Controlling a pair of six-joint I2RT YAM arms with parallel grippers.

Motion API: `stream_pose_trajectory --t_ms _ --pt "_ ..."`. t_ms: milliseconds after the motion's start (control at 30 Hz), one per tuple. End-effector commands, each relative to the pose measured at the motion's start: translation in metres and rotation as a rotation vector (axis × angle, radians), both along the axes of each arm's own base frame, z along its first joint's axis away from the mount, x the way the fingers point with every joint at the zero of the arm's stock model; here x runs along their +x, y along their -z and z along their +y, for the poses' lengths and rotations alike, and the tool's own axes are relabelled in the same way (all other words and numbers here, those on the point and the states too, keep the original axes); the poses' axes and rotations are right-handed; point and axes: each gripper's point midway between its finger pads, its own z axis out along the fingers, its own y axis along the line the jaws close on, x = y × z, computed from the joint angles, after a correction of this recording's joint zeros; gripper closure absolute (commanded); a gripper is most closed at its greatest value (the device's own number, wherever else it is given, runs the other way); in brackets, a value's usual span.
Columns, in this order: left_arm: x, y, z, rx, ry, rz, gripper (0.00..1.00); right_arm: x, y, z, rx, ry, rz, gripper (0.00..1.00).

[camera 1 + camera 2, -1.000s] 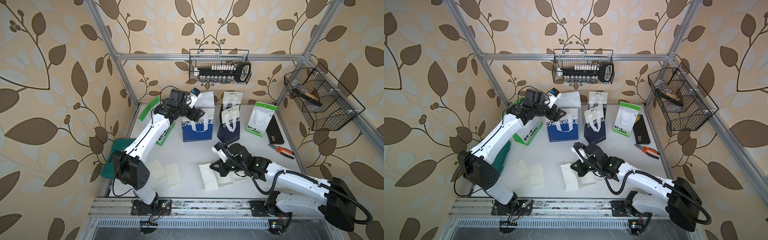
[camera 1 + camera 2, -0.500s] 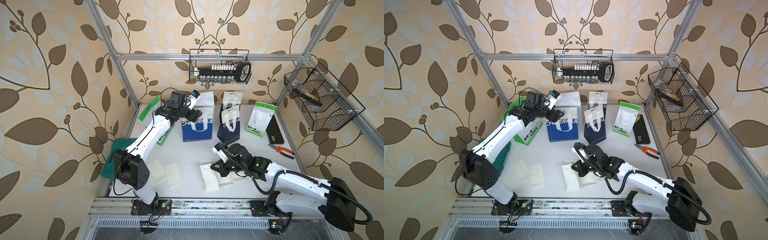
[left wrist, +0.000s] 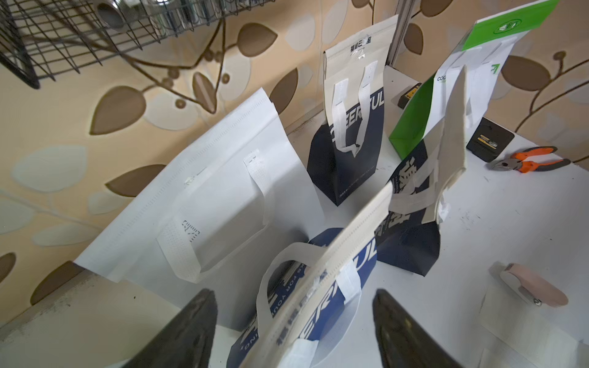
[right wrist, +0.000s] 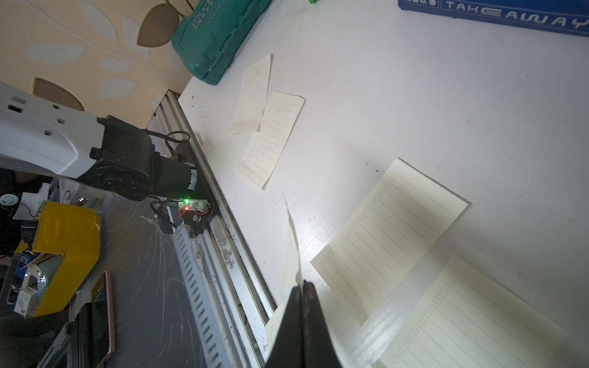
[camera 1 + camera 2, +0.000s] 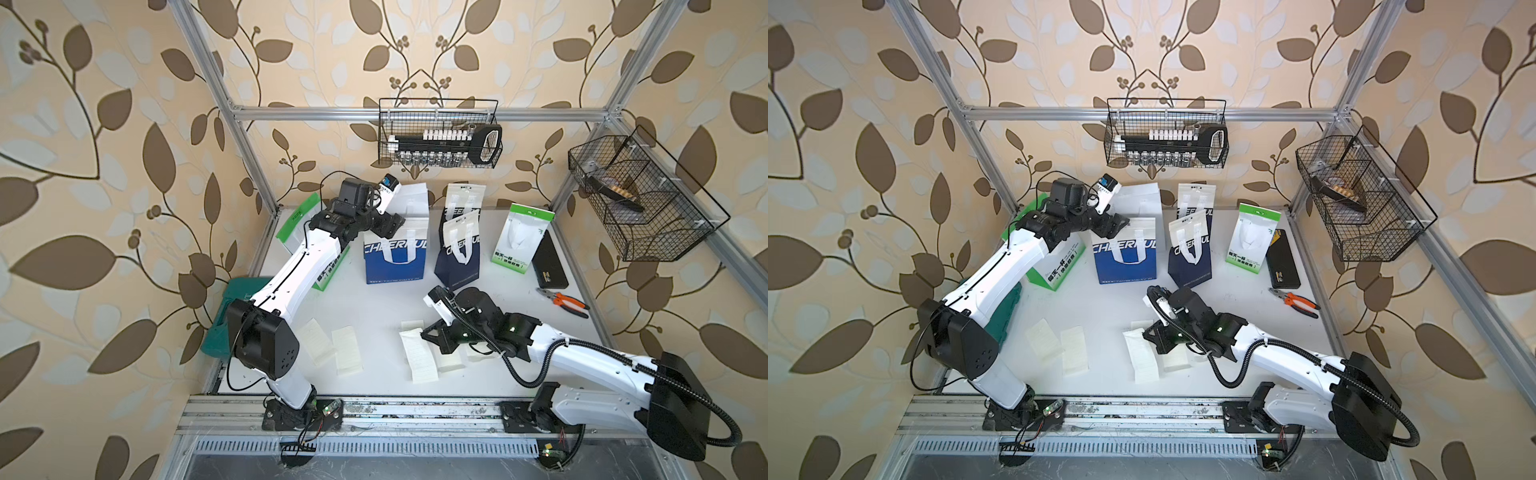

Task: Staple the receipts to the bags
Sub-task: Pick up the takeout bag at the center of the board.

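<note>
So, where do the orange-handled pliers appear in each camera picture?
Top view: the orange-handled pliers lie on the table, on the right arm's side, just in front of the black case.
Top view: the same spot, in front of the black case.
Left wrist: on the table, beside the case's near end.
Right wrist: not in it.
Shared landmark: the black case.

Left claw (image 5: pixel 390 224) at the blue bag (image 5: pixel 395 259), right claw (image 5: pixel 430 336) at a receipt (image 5: pixel 419 361).
The blue bag stands upright toward the back of the white desk (image 5: pixel 374 307); the receipt is nearer the front.
</note>
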Motion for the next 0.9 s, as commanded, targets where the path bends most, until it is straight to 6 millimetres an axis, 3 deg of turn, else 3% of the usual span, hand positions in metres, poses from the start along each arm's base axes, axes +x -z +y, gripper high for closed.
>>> stream_pose_trajectory --t_ms 0,200,300,500,633,867 --pt "0.009 0.003 -0.002 0.022 0.002 -0.009 0.22 -0.001 -0.001 -0.001 -0.002 -0.010 0.000 1.00" --pt "0.005 0.027 0.003 0.070 0.005 0.046 0.24 -0.001 -0.002 -0.002 0.000 -0.010 -0.002 1.00" --pt "0.005 0.040 0.013 0.093 -0.012 0.076 0.31 -0.001 -0.005 -0.002 0.002 -0.013 -0.007 1.00" --pt "-0.013 0.030 0.014 0.048 0.020 0.072 0.50 0.003 -0.008 -0.003 0.006 -0.010 -0.013 1.00" --pt "-0.021 0.039 0.014 0.047 0.031 0.109 0.60 0.010 -0.017 -0.006 0.021 0.004 -0.027 1.00" --pt "-0.044 0.031 0.015 0.000 0.049 0.101 0.71 0.020 -0.039 -0.008 0.048 0.016 -0.065 1.00"
